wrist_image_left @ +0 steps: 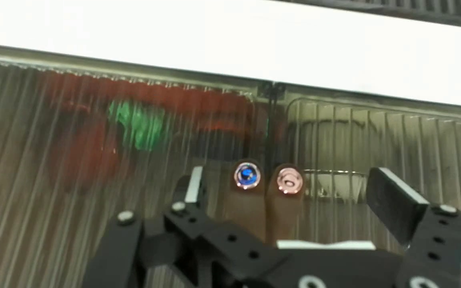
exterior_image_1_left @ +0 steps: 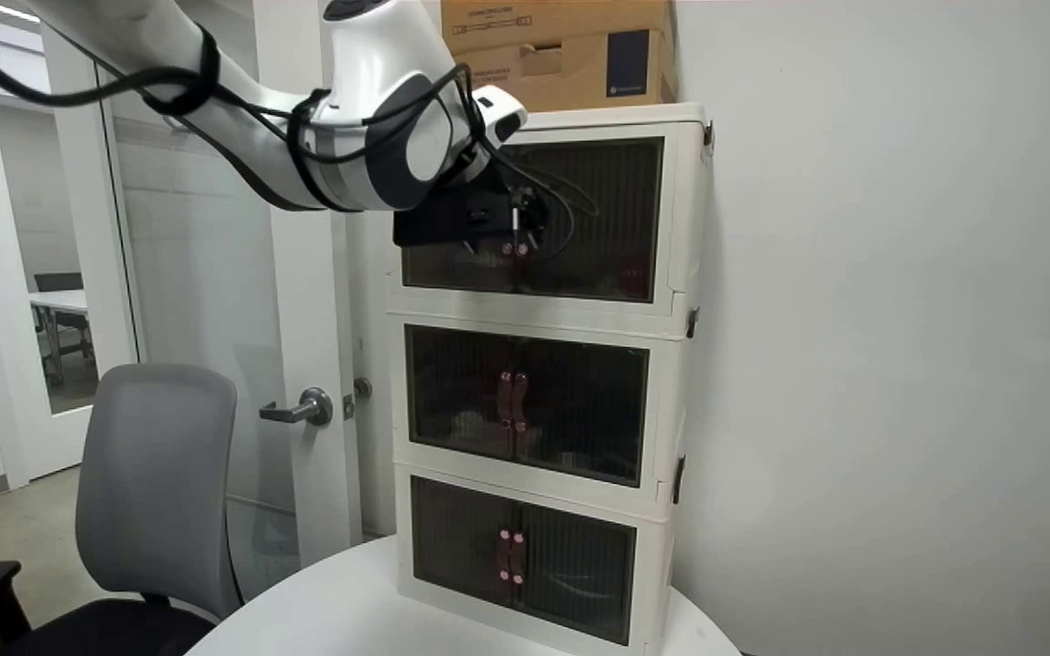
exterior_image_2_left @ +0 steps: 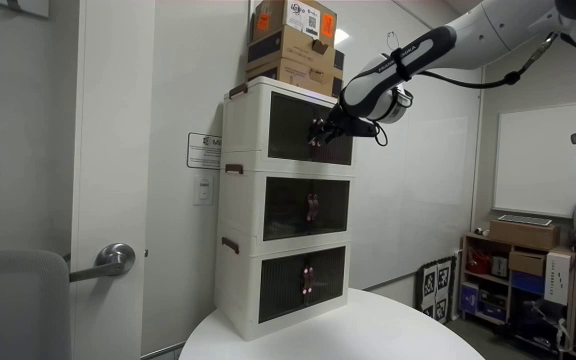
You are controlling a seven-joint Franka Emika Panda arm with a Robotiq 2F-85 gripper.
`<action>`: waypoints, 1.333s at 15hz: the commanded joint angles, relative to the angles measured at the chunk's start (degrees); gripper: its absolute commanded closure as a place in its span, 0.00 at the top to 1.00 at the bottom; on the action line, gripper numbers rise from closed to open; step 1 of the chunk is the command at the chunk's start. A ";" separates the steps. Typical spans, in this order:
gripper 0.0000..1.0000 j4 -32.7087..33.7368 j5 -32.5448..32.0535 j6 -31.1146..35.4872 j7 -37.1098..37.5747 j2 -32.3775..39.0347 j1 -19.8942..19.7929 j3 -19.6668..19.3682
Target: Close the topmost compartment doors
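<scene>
The topmost compartment doors are smoky ribbed panels. In the exterior views their left panel (exterior_image_1_left: 438, 269) (exterior_image_2_left: 289, 127) and right panel (exterior_image_1_left: 612, 219) (exterior_image_2_left: 340, 150) lie flush in the cream cabinet frame and look shut. In the wrist view, which appears upside down, the two panels (wrist_image_left: 74, 160) (wrist_image_left: 426, 160) meet at a narrow centre seam. Two brown handles with pink studs (wrist_image_left: 247, 176) (wrist_image_left: 289, 181) flank the seam. My gripper (exterior_image_1_left: 525, 239) (exterior_image_2_left: 314, 132) (wrist_image_left: 292, 182) is open and empty, in front of the handles, which lie between its fingers in the wrist view. Contact cannot be told.
Cardboard boxes (exterior_image_1_left: 561, 68) (exterior_image_2_left: 295, 52) are stacked on the cabinet. The middle tier (exterior_image_1_left: 525, 401) (exterior_image_2_left: 305, 207) and lowest tier (exterior_image_1_left: 525, 556) (exterior_image_2_left: 303, 282) look shut. The cabinet stands on a round white table (exterior_image_2_left: 368, 330). A chair (exterior_image_1_left: 156, 483) and a lever-handled door (exterior_image_1_left: 311, 364) are nearby.
</scene>
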 commanded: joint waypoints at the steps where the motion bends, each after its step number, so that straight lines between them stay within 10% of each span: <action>1: 1.00 -7.47 3.27 -3.93 -2.16 -6.72 -3.53 3.15; 12: 1.00 -10.54 1.94 -12.57 -2.86 -13.42 -1.28 -7.08; 15: 1.00 -7.33 12.14 -23.81 -14.51 -13.75 -6.46 -0.46; 20: 1.00 -1.72 12.09 -43.63 -13.67 -14.21 -0.26 -6.46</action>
